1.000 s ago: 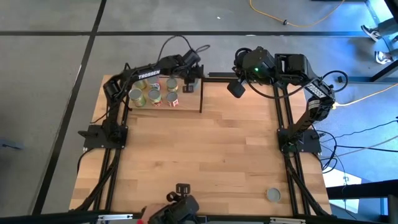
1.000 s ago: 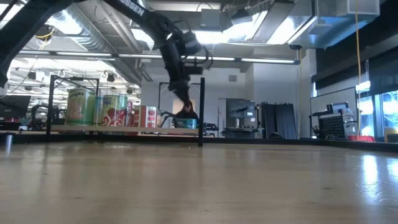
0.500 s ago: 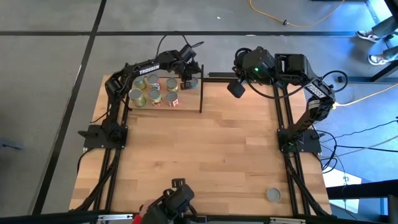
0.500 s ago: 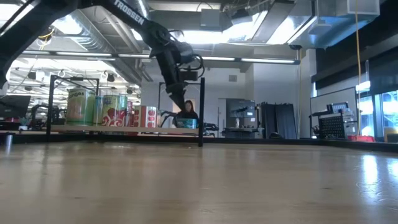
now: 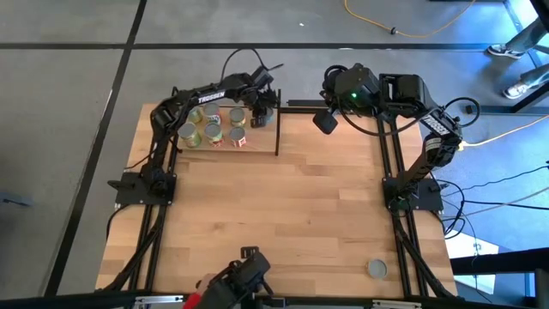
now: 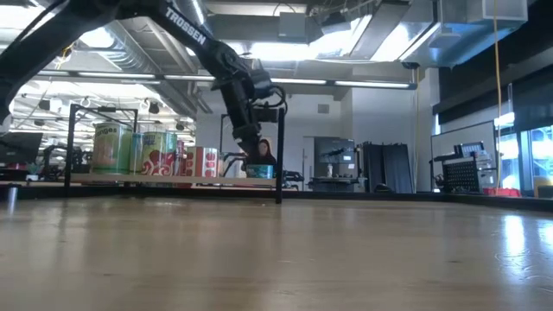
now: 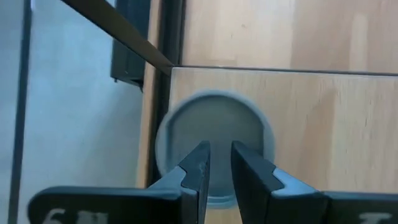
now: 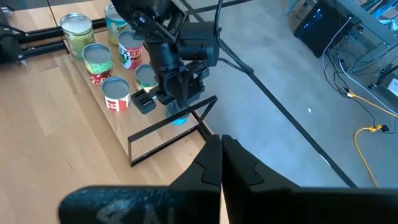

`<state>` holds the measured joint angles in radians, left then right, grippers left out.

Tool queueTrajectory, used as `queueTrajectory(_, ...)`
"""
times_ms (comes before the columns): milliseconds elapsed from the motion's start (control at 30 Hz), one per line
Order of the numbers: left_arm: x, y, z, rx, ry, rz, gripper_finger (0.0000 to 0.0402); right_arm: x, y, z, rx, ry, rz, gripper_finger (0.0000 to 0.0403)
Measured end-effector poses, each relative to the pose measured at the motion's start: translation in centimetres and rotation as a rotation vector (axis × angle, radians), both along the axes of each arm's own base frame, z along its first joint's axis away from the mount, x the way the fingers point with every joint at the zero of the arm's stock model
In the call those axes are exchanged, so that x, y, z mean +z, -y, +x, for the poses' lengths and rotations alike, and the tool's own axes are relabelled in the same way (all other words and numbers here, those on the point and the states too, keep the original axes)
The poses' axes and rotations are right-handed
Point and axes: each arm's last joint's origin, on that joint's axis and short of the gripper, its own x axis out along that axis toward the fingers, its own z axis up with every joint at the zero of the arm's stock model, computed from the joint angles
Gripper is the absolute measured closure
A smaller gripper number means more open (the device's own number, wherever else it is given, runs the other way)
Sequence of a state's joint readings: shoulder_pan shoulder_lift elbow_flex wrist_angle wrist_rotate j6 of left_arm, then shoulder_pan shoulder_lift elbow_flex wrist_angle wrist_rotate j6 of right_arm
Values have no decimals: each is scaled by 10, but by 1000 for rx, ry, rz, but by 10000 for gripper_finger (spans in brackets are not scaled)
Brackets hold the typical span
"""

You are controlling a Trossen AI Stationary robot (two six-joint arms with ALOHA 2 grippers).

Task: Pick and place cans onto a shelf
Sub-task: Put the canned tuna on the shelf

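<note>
The wooden surface (image 5: 283, 206) carried everything, and at its far edge stood the shelf (image 5: 257, 146), a narrow light plank framed by thin black rods. Measured from that shelf, the left arm reached over its open end, while the right arm waited well apart from it, folded near the far corner of the surface on the other side.

Six cans (image 5: 213, 133) stood in two rows on the shelf, bunched toward the end away from the open frame. In the low view they showed as green, red and cream labels (image 6: 143, 149) side by side. One more can (image 7: 214, 143) stood alone at the shelf's far corner, near the rod at the open end, directly under the left hand. A last can (image 5: 377, 269) lay far from the shelf, at the near corner of the surface on the right arm's side.

The left hand (image 7: 217, 171) hung just above the lone can's grey lid, its fingers (image 7: 196, 169) a narrow gap apart and holding nothing. The right hand (image 8: 221, 163) was pressed together and empty.
</note>
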<state>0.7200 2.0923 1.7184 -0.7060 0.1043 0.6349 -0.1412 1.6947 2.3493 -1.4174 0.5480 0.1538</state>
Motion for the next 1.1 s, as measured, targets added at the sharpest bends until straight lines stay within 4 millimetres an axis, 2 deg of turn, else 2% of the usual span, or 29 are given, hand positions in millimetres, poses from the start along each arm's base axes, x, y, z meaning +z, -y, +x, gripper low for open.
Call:
queueTrajectory(100, -7, -1, 2, -2, -12, -5, 343, 0, 0, 0, -1, 1, 1, 402)
queueTrajectory(400, -10, 0, 0, -2, -39, -27, 343, 0, 0, 0, -2, 7, 0, 402)
queueTrajectory(867, -12, 14, -3, -26, -115, -124, 343, 0, 0, 0, -2, 9, 0, 402)
queueTrajectory(1100, -12, 19, 1, -35, -119, -114, 343, 0, 0, 0, -2, 9, 1, 402)
